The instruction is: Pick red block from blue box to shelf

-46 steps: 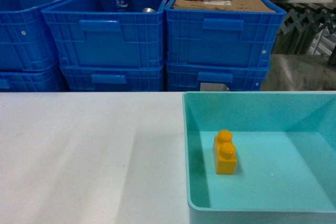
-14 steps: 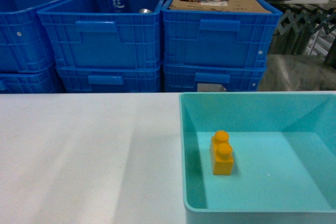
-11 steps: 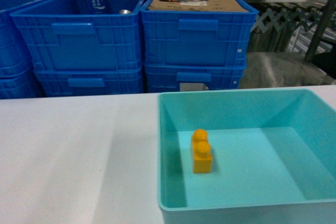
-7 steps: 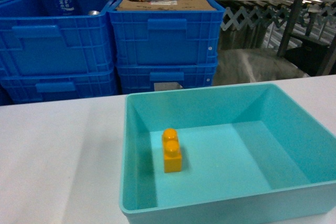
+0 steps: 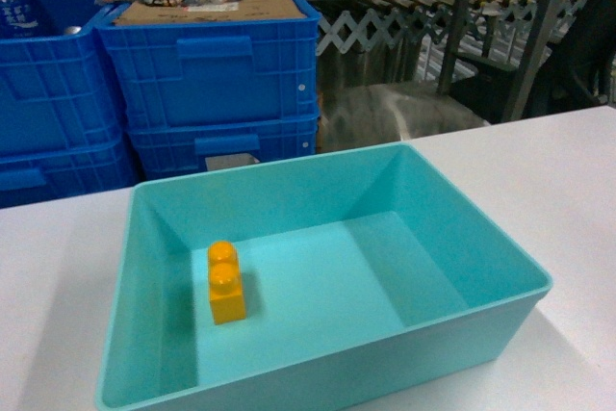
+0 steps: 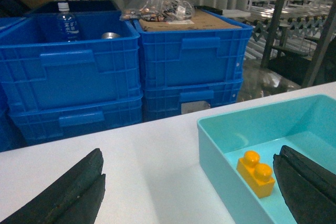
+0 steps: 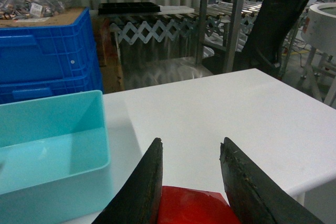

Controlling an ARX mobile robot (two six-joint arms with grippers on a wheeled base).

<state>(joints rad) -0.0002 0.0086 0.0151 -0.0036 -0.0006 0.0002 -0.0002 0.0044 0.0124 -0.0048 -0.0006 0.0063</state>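
**A:** Where is the red block [image 7: 191, 206] sitting, and what are the hands doing?

**B:** The red block is sitting between the two dark fingers [image 7: 140, 187] of the right hand [image 7: 191, 182], at the very bottom of the right wrist view. The fingers are closing in on either side of it, so the right hand is gripping the block. The blue box [image 7: 52, 124] is lying to the left of that hand on the white worktop [image 7: 220, 108]. The left hand [image 6: 189, 192] is spread wide, holding nothing, with an orange-yellow brick [image 6: 255, 173] inside the box between its fingers.

**A:** What could be going wrong from here?

**B:** Only the upper face of the block is showing, so I cannot tell how deep the grip is. If it is shallow, the glossy plastic could be slipping out during the carry. The shelf [image 7: 231, 19] is standing well beyond the right hand, past the worktop's far edge, so a drop there would likely mean a fall to the floor. Its steel uprights could also be knocking the block loose on approach
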